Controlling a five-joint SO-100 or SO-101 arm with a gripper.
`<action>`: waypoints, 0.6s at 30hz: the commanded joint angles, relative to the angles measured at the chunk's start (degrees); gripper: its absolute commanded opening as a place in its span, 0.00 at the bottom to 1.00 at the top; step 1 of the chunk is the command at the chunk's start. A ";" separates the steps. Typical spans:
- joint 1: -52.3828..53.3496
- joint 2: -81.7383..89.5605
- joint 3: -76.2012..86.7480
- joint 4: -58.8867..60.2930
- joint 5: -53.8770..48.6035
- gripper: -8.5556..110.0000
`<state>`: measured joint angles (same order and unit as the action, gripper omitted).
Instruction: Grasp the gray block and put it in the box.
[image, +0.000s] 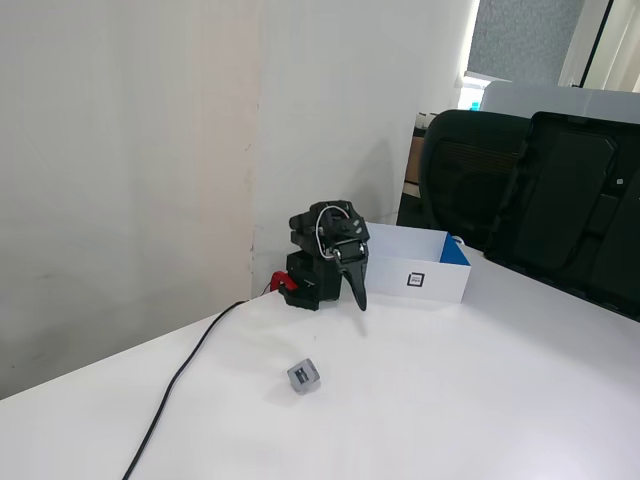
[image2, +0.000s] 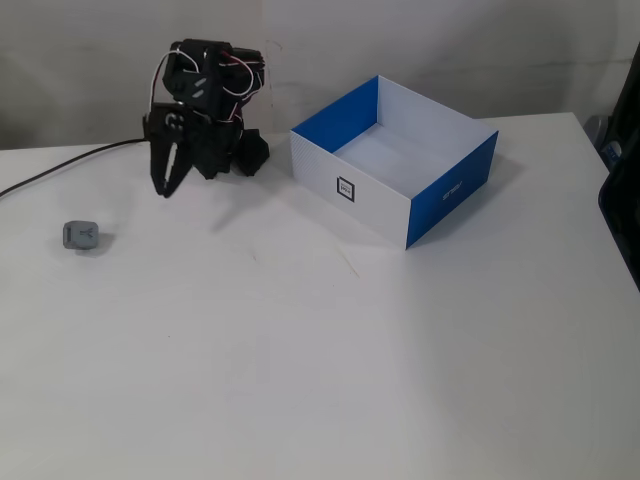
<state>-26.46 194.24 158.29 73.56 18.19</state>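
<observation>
The gray block (image: 303, 376) (image2: 80, 235) lies alone on the white table, a tiny cube with a darker mark on one face. My gripper (image: 358, 302) (image2: 164, 191) hangs point-down close to the arm's base, fingertips together and holding nothing. It sits well apart from the block: up and to the right of it in a fixed view (image2: 164, 191), behind it in the other. The box (image: 450, 283) (image2: 375, 203) stands open-topped to the right of the arm in both fixed views. It is white and blue, with a small square tag on its front wall.
A black cable (image: 178, 385) (image2: 60, 172) runs from the arm's base across the table toward its left edge. A red clamp (image: 283, 283) holds the base. Black chairs (image: 545, 200) stand behind the table at the right. A wall rises just behind the arm.
</observation>
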 joint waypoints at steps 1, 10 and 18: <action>-4.22 -1.58 -6.68 0.09 1.93 0.10; -12.66 -11.34 -13.62 -2.02 5.19 0.20; -14.41 -27.69 -21.01 2.64 8.09 0.23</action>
<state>-40.34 170.33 143.09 75.32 25.31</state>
